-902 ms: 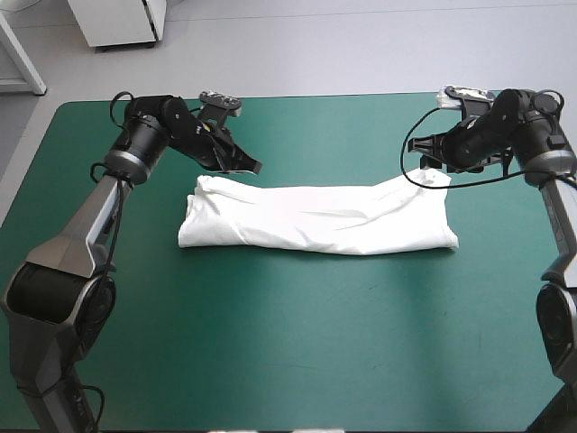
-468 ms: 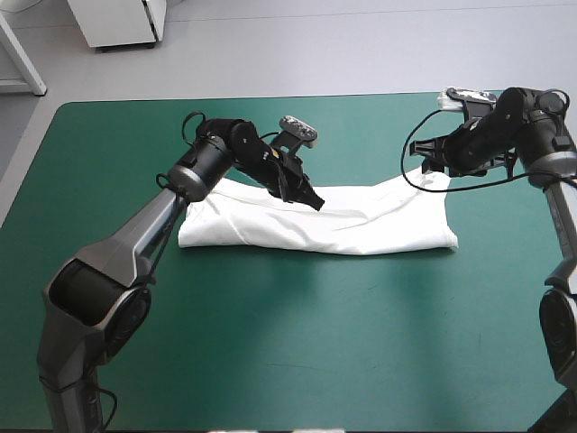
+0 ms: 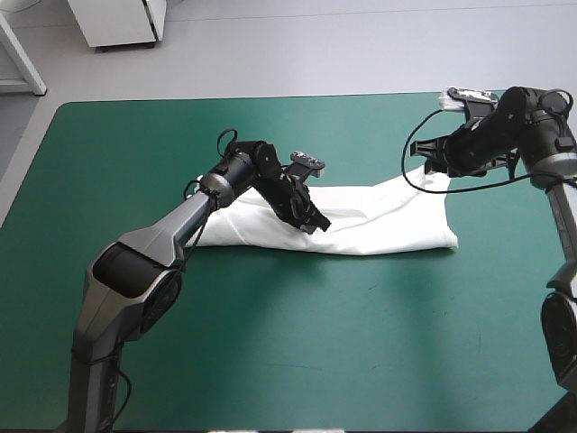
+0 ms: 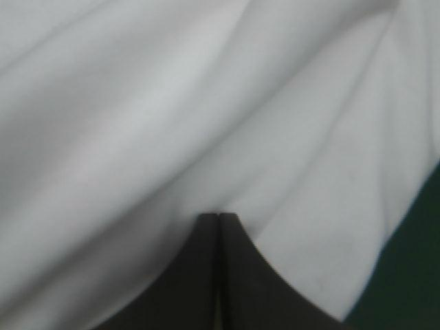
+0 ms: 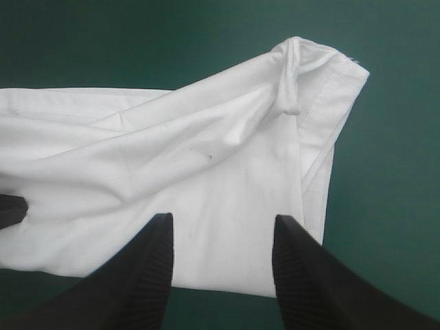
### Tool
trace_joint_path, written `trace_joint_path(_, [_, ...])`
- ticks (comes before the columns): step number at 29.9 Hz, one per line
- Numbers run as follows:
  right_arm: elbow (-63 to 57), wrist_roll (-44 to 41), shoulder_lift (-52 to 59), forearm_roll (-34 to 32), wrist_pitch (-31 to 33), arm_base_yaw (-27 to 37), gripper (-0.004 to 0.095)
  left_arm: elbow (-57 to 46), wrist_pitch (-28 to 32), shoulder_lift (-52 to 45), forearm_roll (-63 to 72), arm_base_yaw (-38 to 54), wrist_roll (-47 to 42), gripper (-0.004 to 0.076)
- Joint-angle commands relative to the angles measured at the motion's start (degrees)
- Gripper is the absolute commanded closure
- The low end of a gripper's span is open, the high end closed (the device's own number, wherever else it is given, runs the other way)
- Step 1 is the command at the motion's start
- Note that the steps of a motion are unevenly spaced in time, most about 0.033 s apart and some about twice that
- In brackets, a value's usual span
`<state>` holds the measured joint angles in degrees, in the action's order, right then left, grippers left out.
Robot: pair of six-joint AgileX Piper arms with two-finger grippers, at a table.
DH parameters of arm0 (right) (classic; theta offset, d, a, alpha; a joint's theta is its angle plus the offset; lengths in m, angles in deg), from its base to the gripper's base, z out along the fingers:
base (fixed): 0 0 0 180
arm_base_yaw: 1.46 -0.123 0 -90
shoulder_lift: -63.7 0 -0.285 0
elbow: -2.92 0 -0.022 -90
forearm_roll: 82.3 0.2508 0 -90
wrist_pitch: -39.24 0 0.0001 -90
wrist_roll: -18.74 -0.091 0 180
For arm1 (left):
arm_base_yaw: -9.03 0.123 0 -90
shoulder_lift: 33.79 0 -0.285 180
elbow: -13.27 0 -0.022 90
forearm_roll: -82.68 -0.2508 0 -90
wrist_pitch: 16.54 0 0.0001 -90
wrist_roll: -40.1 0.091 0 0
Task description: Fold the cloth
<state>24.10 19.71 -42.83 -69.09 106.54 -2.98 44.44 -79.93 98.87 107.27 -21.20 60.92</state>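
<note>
T-shirt (image 3: 388, 221) lies long and white on the teal-green counter (image 3: 270, 343); we see left fingers (image 4: 192, 289) together at its middle, right fingers (image 5: 137, 282) apart over its end.

- Left arm (image 3: 171, 230): long links were cased in mid-grey with a dull sheen, rounded at the joints; a dark round cap sat on the lowest joint.
- Toward its wrist the casing was black, built of stubby rounded housings.
- Right arm (image 3: 561, 207): same make, with a grey link and black housings at the wrist end.
- Left gripper (image 4: 218, 218): black, smooth, broad-based, curving to a narrow tip.
- Right gripper (image 5: 223, 220): fingers (image 5: 148, 275) were black and fin-shaped, with fine ridges across the faces.
</note>
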Motion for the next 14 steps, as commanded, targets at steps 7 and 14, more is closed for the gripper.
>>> trace_joint_path(7, [-0.2, -0.3, 5.1, 2.3, -0.6, 0.1, 0.0495, 1.7, 1.5, -1.2, 1.5, -1.9, -0.6, 0.0733])
trace_joint_path(14, [-12.4, 1.5, 7.6, 7.6, -2.9, 4.5, 0.0409, 1.7, 1.9, -1.2, 2.0, -2.1, -0.6, 0.0733])
